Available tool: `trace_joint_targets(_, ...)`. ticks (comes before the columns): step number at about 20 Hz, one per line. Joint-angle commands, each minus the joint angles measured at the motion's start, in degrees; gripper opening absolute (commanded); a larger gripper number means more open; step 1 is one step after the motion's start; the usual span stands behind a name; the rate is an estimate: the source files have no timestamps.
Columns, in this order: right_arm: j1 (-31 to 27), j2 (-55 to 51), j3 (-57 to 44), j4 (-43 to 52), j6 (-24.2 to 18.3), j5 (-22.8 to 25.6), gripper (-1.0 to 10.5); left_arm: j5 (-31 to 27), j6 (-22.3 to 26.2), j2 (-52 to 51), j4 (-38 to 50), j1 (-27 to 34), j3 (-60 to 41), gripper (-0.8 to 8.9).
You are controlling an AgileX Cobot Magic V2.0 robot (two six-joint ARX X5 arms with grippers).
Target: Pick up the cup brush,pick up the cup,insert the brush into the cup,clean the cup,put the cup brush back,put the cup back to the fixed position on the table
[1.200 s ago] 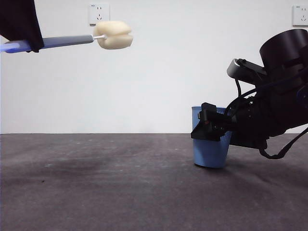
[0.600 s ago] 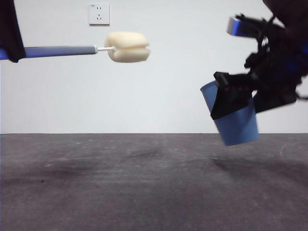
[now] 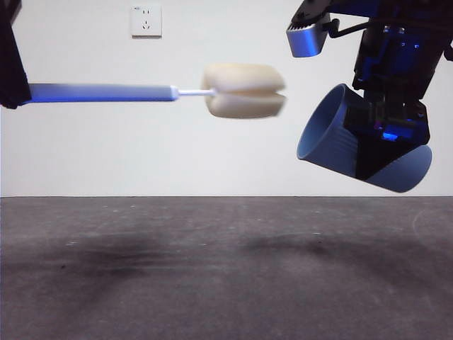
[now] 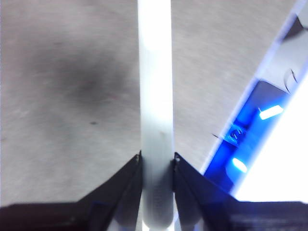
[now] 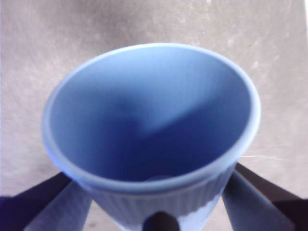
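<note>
Your front cam sits low, about level with the table (image 3: 212, 269), looking straight across it at a white back wall with a socket (image 3: 146, 20). It's far enough back to catch both arms in the air.

Your left wrist cam looks out along the left gripper (image 4: 157, 159), really tight on the cup brush (image 4: 155, 96) handle pinched between its jaws, tabletop beyond.

Your right wrist cam is crammed up against the cup (image 5: 151, 125) in the right gripper (image 5: 154, 192), staring into its mouth, with table behind.

All three share the grey table; front plus a wrist cam share that arm's item.
</note>
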Motion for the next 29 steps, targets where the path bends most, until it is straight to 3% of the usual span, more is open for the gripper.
trace_joint_targets(1, 0.3, 0.3, 0.1, 0.1, -2.8, 1.8, -0.2, 0.4, 0.7, 2.0, -1.0, -1.7, 0.1, -0.09)
trace_joint_targets(7, 0.6, 0.3, 0.1, -1.9, -4.3, 1.8, -0.2, 0.4, -1.2, 6.2, 1.8, -4.6, 0.1, -0.09)
trace_joint_targets(16, 4.1, 2.4, 0.1, -2.8, -10.2, 4.0, -0.2, 0.5, -1.8, 7.3, 3.5, -5.7, 0.1, -0.09)
trace_joint_targets(23, 8.3, 5.0, 0.1, -1.5, -10.6, 4.6, -0.2, 0.5, -3.2, 9.9, 3.9, -9.0, 0.1, -0.09)
trace_joint_targets(29, 13.4, 6.5, 0.1, -1.5, -10.6, 4.7, -0.2, 2.6, -8.0, 12.9, 12.7, -11.1, 0.1, -0.09)
